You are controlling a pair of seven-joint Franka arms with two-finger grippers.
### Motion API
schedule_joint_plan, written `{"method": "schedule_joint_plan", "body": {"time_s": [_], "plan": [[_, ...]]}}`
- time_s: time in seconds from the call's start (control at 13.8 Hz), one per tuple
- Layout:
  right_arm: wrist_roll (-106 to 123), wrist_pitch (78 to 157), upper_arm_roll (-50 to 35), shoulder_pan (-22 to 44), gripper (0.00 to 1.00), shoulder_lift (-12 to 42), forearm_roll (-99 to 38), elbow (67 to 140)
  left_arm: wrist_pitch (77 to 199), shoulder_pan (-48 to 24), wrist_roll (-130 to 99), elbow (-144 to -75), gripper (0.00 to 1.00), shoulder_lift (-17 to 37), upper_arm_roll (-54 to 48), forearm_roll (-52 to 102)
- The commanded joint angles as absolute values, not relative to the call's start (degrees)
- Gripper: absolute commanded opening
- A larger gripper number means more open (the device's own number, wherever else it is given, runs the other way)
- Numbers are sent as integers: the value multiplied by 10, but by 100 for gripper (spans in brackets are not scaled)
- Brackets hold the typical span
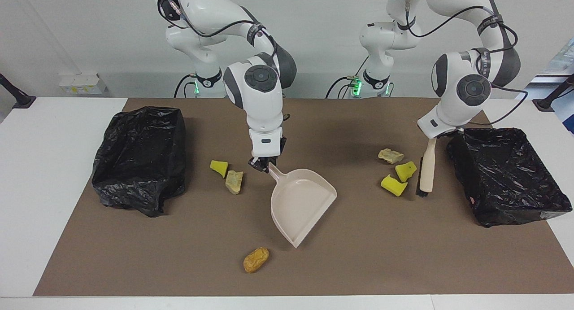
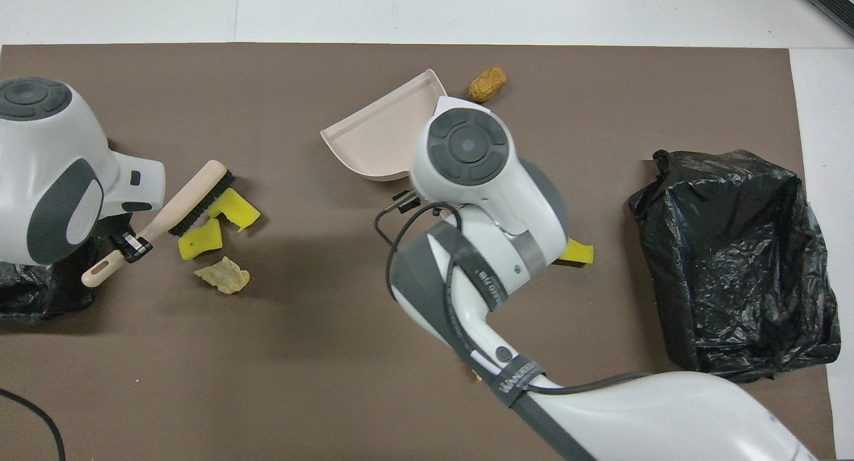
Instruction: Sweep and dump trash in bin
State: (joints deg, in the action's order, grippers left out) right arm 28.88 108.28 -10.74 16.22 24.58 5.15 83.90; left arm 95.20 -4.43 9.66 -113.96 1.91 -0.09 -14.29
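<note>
Two tools grip: right tool (image 1: pixel 263 163) clamps the dustpan (image 1: pixel 301 204), left tool (image 2: pixel 131 243) the brush (image 1: pixel 426 172).

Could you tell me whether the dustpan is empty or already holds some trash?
Empty: the dustpan held by the right gripper shows only bare beige inside.
</note>
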Motion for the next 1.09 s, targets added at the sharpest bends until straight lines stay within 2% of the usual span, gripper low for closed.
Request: {"method": "schedule_joint_plan", "body": {"time_s": [0.0, 0.22, 0.44, 0.65, 0.94, 1.02], "plan": [[483, 1093, -120, 131, 0, 235, 40, 858, 1006, -46, -56, -1245, 0, -49, 4, -138], [575, 1143, -120, 145, 0, 231, 47, 874, 1039, -50, -184, -1321, 0, -94, 4, -137], [573, 1142, -120, 177, 0, 231, 60, 884, 1058, -58, -271, -1331, 0, -90, 2, -99], [571, 1175, -121, 185, 0, 238, 75, 902, 1088, -78, -280, -1311, 0, -45, 2, -43], [567, 1251, -121, 192, 0, 252, 63, 924, 1094, -117, -271, -1232, 0, 51, -1, 31], [558, 1257, -122, 193, 0, 257, 62, 924, 1103, -120, -259, -1223, 0, 60, -5, 59]]}}
